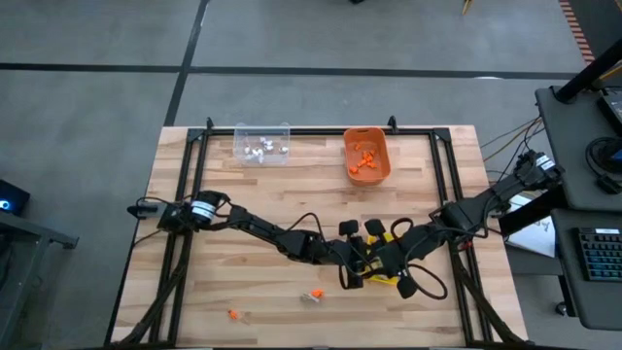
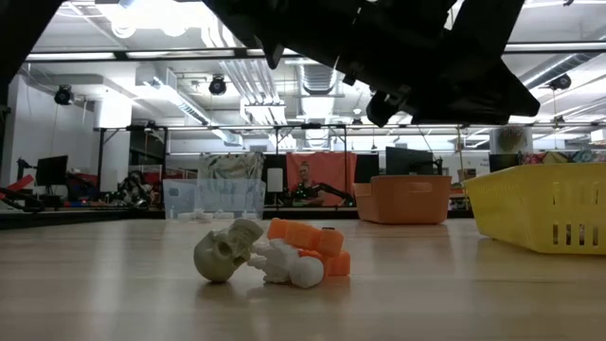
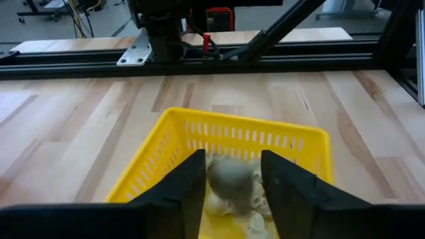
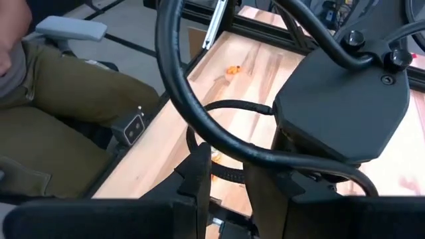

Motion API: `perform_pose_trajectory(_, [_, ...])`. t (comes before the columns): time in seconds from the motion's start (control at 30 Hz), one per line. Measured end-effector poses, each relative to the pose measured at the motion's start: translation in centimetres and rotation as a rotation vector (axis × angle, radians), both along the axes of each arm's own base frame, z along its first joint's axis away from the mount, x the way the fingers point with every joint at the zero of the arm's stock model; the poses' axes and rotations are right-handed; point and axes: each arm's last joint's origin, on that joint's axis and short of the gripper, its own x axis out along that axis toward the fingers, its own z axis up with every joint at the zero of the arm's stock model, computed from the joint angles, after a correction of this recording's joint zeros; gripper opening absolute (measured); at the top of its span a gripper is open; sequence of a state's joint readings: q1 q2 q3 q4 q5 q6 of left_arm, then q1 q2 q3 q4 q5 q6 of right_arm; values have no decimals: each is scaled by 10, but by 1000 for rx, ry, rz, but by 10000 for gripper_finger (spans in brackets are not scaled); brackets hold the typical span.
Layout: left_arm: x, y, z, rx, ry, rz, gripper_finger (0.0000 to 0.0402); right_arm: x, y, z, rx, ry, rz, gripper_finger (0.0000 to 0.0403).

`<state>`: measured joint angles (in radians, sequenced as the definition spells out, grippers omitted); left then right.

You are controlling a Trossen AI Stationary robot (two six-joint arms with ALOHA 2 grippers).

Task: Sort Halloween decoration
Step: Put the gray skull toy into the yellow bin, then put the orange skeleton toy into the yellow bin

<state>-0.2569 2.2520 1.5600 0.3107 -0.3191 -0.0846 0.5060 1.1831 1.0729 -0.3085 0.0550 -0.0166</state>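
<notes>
— Fingers (image 3: 189, 189) first: how do they stand?

— Parted, on the left gripper (image 3: 232, 166). A tan-grey skull (image 3: 229, 178) sits between the two pads with a sliver of gap on either side. It looks blurred, so I judge it is being let go and is no longer pinched, though I can't swear that neither pad touches it.

— And below them?

— The yellow bin (image 3: 199, 126) lies directly beneath the fingertips. More pale tan pieces (image 3: 260, 202) lie on its floor, just under and beside the skull. The skull is inside the rim line, not over the table.

— So which step is this?

— The drop-off, I'd say: a dull tan trinket going in with its like. Beyond the fingers, across the table, the orange bin (image 1: 388, 156) holds orange bits and the clear bin (image 1: 238, 146) holds white ones.

— What's left?

— A small heap lies well off to the side of the fingers, nearer the table's front: another skull (image 2: 225, 254), an orange piece (image 2: 303, 237) and a white one (image 2: 298, 270), all touching. A lone orange trinket (image 1: 233, 314) lies farther out.

— Next move?

— Probably lift clear of the rim, swing to that heap and come down on one piece alone. They're packed close, so a narrow, well-centred pinch matters.

— The other arm?

— The right gripper (image 1: 394, 264) waits by the yellow bin, close beside the left one.
</notes>
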Motion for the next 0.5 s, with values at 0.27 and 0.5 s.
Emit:
perform_pose_trajectory(0.27, [0, -1, 0, -5, 2, 2, 182, 0, 0, 1, 4, -9, 1, 79])
perform_pose_trajectory(0.5, [-14, -11, 20, 57, 69, -5, 191, 0, 1, 5, 7, -43, 21, 79])
